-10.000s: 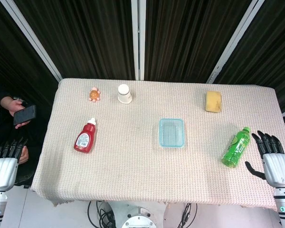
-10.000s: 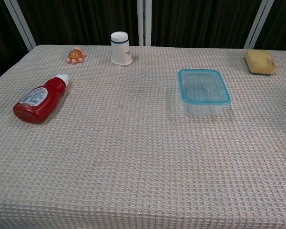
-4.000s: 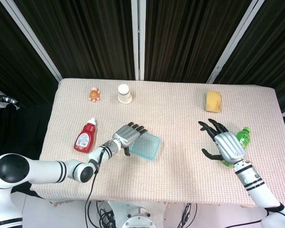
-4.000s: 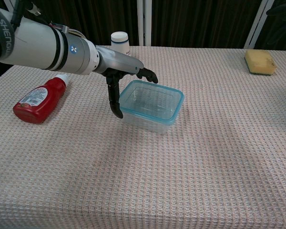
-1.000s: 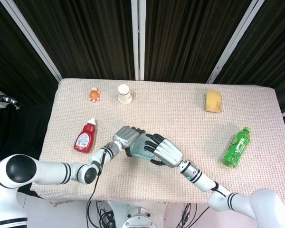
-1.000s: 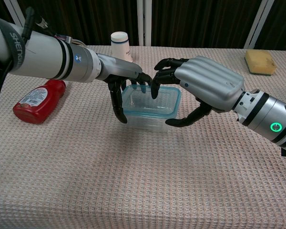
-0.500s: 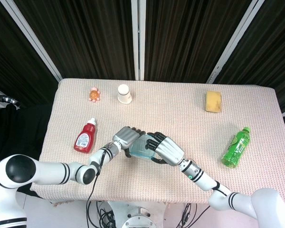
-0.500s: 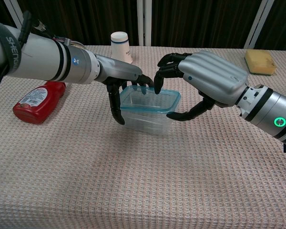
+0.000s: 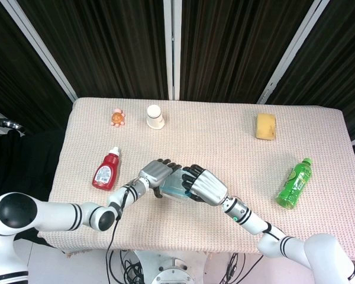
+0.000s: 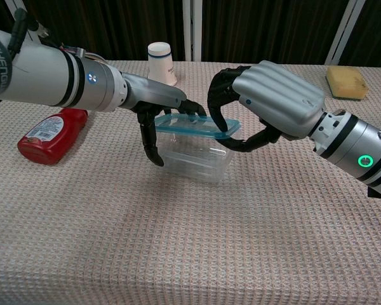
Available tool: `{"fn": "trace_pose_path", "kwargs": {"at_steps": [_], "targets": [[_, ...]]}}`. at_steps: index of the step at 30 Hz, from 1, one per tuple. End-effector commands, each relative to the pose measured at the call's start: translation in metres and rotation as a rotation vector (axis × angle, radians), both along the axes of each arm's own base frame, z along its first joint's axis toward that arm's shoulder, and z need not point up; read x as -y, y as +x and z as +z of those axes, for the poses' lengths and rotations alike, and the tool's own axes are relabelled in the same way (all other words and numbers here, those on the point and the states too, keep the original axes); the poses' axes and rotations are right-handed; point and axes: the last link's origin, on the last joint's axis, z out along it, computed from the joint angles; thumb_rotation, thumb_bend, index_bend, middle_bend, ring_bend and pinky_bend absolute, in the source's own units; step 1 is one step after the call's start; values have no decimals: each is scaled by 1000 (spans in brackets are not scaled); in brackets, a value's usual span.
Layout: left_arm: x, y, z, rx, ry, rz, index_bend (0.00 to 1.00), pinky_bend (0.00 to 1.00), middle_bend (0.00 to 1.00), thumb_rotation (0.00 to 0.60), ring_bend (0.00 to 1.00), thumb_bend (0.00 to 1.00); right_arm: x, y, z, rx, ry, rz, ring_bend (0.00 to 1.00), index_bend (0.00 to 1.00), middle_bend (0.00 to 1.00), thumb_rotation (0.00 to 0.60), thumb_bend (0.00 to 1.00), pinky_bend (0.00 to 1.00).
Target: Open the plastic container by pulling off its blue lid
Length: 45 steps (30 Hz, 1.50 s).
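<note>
The clear plastic container [image 10: 195, 162] stands on the cloth near the table's middle front. Its blue lid [image 10: 189, 124] is tilted just above the rim, with the near edge raised clear of the box. My right hand [image 10: 271, 101] grips the lid's right edge, fingers curled over the top and thumb underneath. My left hand [image 10: 157, 121] holds the container from the left, thumb down the left wall and fingers along the far rim. From the head view, the left hand [image 9: 156, 174] and right hand [image 9: 205, 184] flank the lid [image 9: 174, 186] and hide most of the box.
A red ketchup bottle [image 9: 106, 170] lies left of the hands. A white paper cup [image 9: 155, 116] and a small orange toy [image 9: 117, 118] stand at the back. A yellow sponge [image 9: 265, 126] is at the back right. A green bottle [image 9: 294, 183] lies at the right.
Over the last second my right hand closed on the lid's right edge and lifted the lid off the container's rim. My left hand kept hold of the box.
</note>
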Motion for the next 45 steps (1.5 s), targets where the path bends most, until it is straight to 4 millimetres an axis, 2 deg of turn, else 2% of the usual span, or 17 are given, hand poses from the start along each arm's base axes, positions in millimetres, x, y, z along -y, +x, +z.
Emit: {"fn": "trace_pose_path", "kwargs": {"at_steps": [1,6,15,19,24,27,30,32,35,37,41,45], "targets": [[4,-3,7,26,29,0,0,104,38,600,0,147,-2,-1,0,21,-11,16,300,734,494,600,324,371],[7,-13,17,27,82,-14,0,90,38,600,0,125,-1,-3,1,36,-41,34,314,800,515,600,336,372],[11,-36,40,52,164,5,0,86,28,600,0,120,3,-8,12,-32,-147,97,327,831,531,600,375,369],[11,-50,58,60,231,7,0,80,28,600,0,121,11,-19,30,-86,-231,99,332,842,538,600,380,368],[14,-77,86,83,340,20,0,66,28,600,0,120,30,-48,62,-120,-265,-46,325,826,536,600,379,365],[18,-96,104,111,407,46,0,62,28,600,0,116,41,-63,72,-130,-232,-174,277,730,506,600,366,329],[21,-115,120,133,481,67,0,60,28,600,0,100,50,-74,75,-181,-168,-326,125,471,356,600,306,205],[25,-128,131,138,522,75,0,57,28,600,0,96,53,-77,75,-210,-101,-423,28,267,234,600,241,89],[29,-144,146,138,579,93,0,54,28,600,0,95,51,-75,73,-222,17,-533,0,48,89,600,155,1],[31,-155,154,119,616,96,0,52,28,600,0,90,47,-73,72,-209,91,-584,0,2,42,600,133,0],[39,-180,170,70,674,128,0,45,28,600,0,74,39,-68,83,-161,191,-648,0,0,0,600,113,0],[50,-207,187,92,718,211,0,44,29,600,0,61,21,-71,110,-75,214,-672,0,0,9,600,107,0]]}}
